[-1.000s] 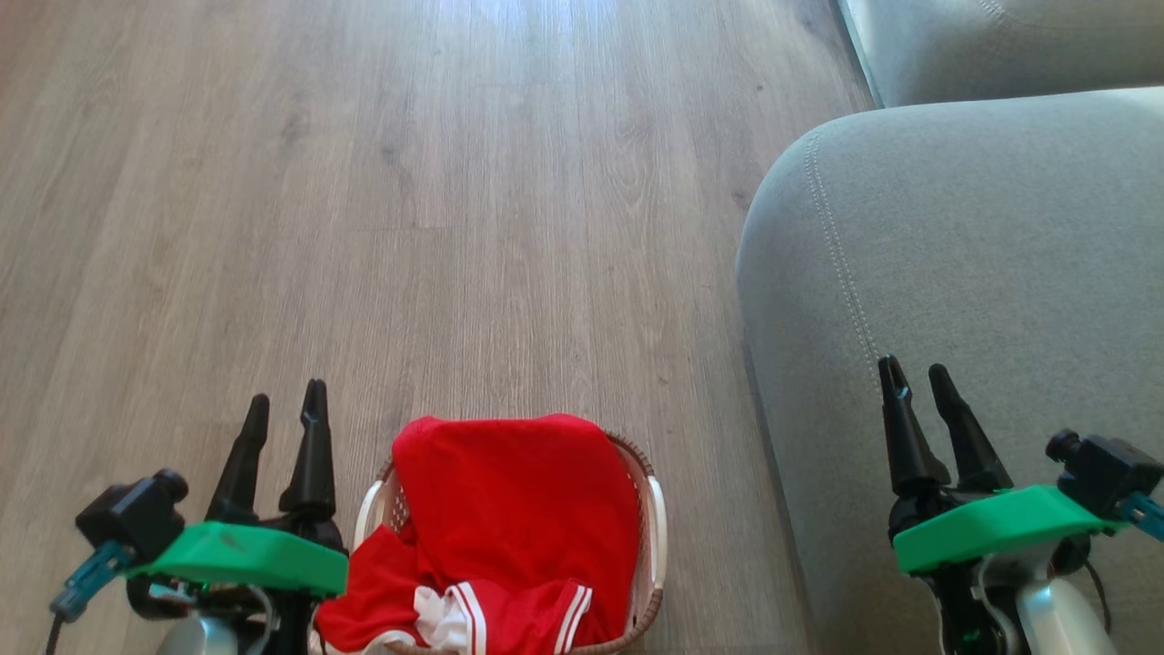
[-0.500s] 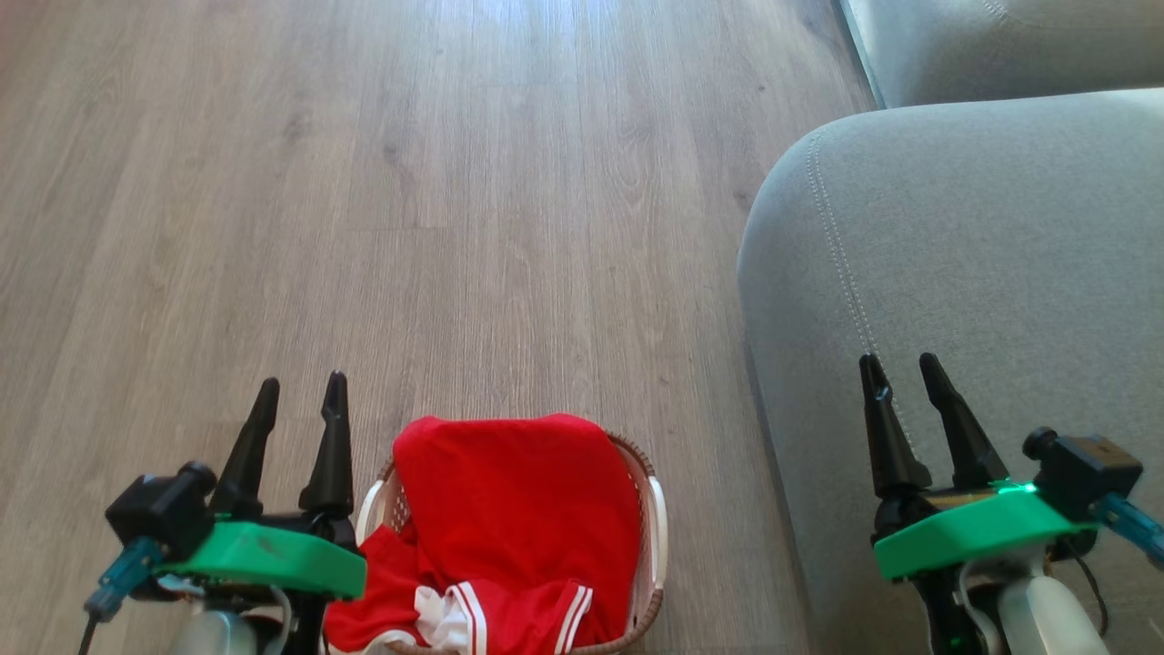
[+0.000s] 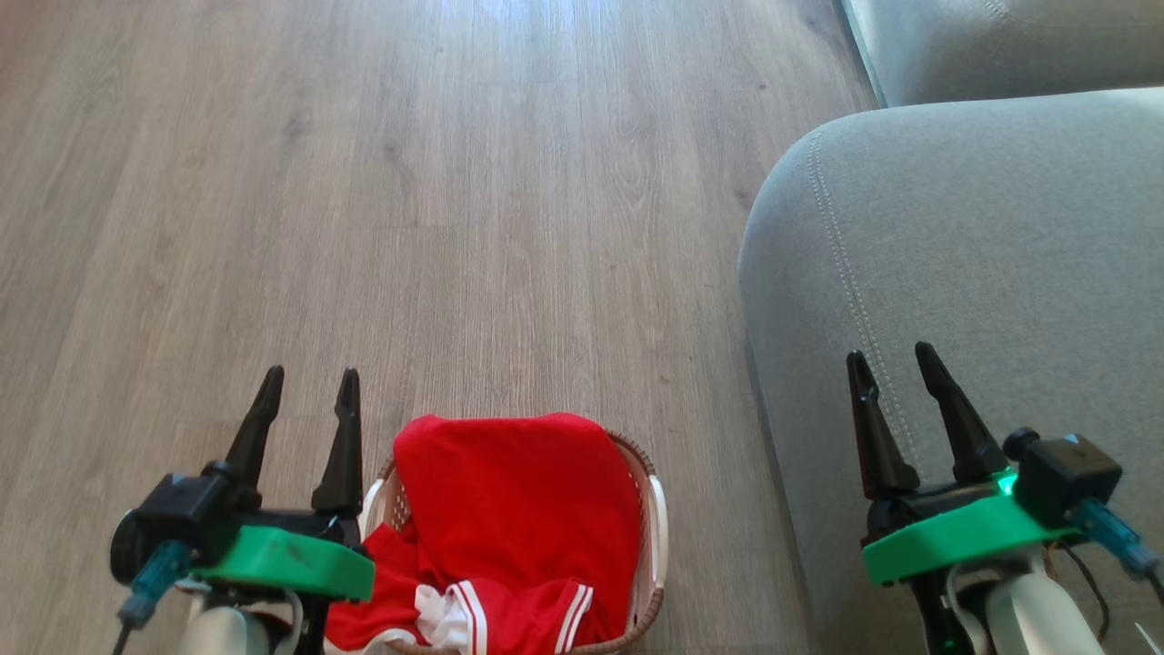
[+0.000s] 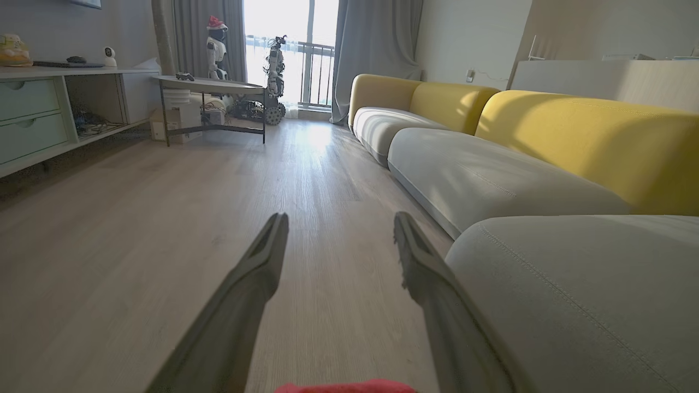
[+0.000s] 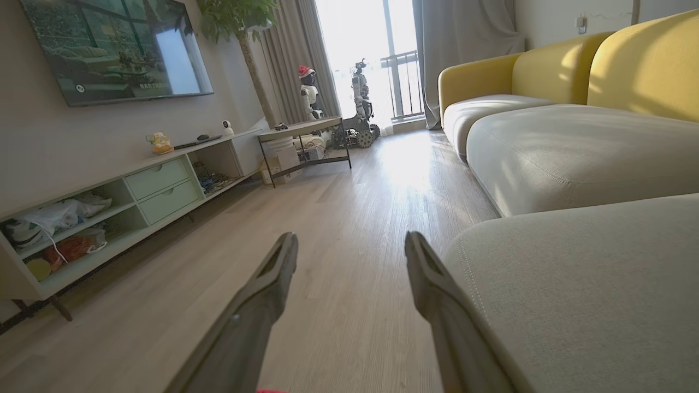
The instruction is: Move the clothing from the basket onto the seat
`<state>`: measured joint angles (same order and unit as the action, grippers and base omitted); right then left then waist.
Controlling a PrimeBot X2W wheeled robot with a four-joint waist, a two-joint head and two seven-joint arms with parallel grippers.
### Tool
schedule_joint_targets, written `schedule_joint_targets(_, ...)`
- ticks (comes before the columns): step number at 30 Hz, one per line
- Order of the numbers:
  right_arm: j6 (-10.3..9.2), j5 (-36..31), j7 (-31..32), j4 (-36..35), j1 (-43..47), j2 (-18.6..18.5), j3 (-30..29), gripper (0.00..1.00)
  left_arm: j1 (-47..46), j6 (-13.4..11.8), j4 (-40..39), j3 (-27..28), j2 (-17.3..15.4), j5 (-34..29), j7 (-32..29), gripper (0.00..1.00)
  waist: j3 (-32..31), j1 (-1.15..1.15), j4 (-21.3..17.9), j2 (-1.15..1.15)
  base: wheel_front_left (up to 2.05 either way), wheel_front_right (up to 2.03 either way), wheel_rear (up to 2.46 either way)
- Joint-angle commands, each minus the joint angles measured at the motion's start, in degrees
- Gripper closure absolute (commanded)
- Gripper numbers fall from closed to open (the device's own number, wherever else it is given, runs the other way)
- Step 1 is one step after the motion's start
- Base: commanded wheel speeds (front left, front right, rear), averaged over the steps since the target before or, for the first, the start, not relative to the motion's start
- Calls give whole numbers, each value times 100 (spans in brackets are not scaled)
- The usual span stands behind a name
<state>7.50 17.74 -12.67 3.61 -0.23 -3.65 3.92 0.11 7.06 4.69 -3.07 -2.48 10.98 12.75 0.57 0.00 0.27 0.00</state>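
In the head view, the left hand [image 3: 310, 375] is hovering at about 7 o'clock. Its two dark fingers are standing apart with nothing between them, tips pointing toward 12 o'clock over the wooden floor [image 3: 455, 227]. Just beside it, at 6 o'clock, the basket [image 3: 657, 532] is sitting on the floor. The clothing [image 3: 518, 500] is lying heaped inside the basket, with red fabric mounding above the rim and a white-striped edge showing on the near side. Some of the red is draping over the basket's left wall.

A strip of bare floor is separating the basket from the seat [image 3: 1000, 255], which is filling the 3 o'clock side, a double seam running down its rounded corner. At about 4 o'clock the right hand [image 3: 889, 355] is hovering above the seat's left edge, its fingers spread open and gripping nothing.

In the left wrist view a sliver of red is showing at 6 o'clock beneath the parted fingers, and the seat is lying toward 4 o'clock.
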Motion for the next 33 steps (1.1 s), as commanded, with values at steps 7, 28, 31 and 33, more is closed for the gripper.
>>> schedule_joint_targets(7, -1, -586, -184, -325, -54, 19, 186, 0, -184, 1, -303, 116, -72, -600, 177, 0, 5, 0, -5, 0, 0, 0, 0)
schedule_joint_targets(28, -1, -768, -233, -318, -56, 36, 186, 0, -192, 9, -297, 151, -53, -723, 225, 0, 44, 0, -20, 0, 0, 0, 0)
schedule_joint_targets(31, -1, -770, -233, -325, -64, 33, 185, 0, -193, 10, -290, 151, -52, -720, 225, 0, 67, 0, -31, 0, 0, 0, 0)
schedule_joint_targets(33, -1, -773, -233, -335, -73, 31, 186, 0, -201, 7, -275, 155, -50, -710, 225, 0, 99, 0, -46, 0, 0, 0, 0)
